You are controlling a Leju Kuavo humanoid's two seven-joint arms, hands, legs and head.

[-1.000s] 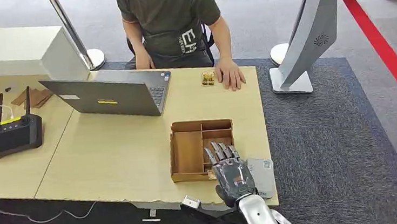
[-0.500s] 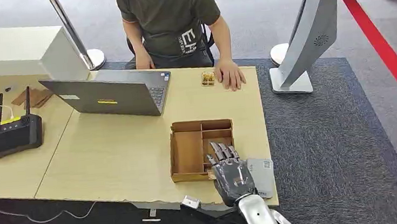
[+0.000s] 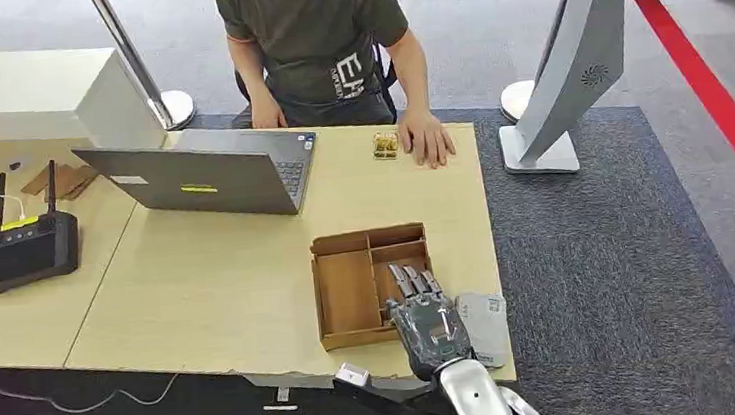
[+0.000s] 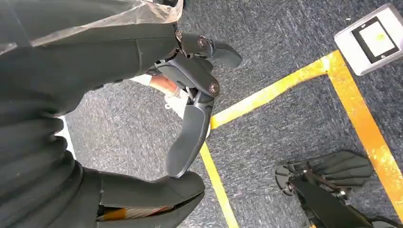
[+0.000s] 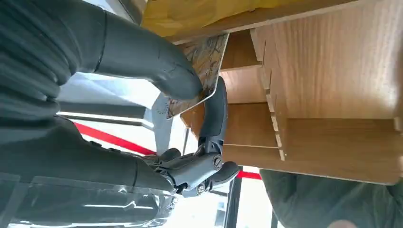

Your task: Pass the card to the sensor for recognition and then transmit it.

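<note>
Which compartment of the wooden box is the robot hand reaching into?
The smaller compartment on the box's right side, nearest the robot. The right robot hand pinches a card there; the wooden box has a larger left compartment that the hand is not over.

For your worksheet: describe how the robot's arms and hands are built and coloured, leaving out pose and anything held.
The right hand has a dark grey back and silver-tipped fingers on a glossy silver forearm. Close up, both the right hand and the left hand show grey ribbed covers, a thick grey thumb, darker fingers with round pivot screws, and clear plastic wrap.
</note>
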